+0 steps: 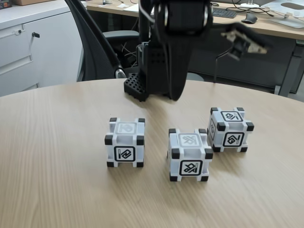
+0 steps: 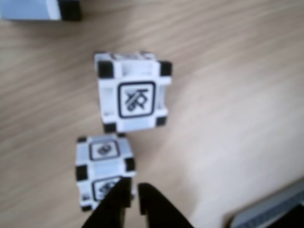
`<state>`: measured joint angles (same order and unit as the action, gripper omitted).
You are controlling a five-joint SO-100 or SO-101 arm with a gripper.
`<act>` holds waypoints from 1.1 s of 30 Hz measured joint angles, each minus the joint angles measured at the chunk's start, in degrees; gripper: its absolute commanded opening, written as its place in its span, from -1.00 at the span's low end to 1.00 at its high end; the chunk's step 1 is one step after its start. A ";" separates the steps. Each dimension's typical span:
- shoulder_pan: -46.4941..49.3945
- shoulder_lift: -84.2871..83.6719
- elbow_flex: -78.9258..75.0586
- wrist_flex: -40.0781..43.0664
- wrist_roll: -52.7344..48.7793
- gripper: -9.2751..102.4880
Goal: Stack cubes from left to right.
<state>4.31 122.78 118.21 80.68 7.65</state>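
Three white-grey cubes with black corners stand apart in a loose row on the wooden table in the fixed view: the left cube (image 1: 125,142), the middle cube (image 1: 190,154) and the right cube (image 1: 230,129), set a little further back. My gripper (image 1: 247,42) hangs blurred above the table, left of the right cube, holding nothing. In the wrist view one cube (image 2: 133,92) sits at centre, a second cube (image 2: 103,166) lies just below it, and a corner of a third cube (image 2: 40,9) shows at top left. The black gripper (image 2: 134,190) has its fingers nearly together, above the second cube's lower edge.
The arm's black base (image 1: 142,85) stands at the back of the round table (image 1: 47,180). Behind it are an office chair (image 1: 102,47), a white cabinet (image 1: 33,47) and a desk with a keyboard (image 1: 223,12). A grey edge (image 2: 270,213) shows at the wrist view's lower right.
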 measured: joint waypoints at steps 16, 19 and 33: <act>0.00 -2.20 -0.35 11.25 5.63 -0.84; 0.00 -5.19 -0.53 11.25 5.63 -0.84; -1.23 -8.70 -0.62 11.25 5.80 -0.84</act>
<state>3.08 114.08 117.60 91.93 13.45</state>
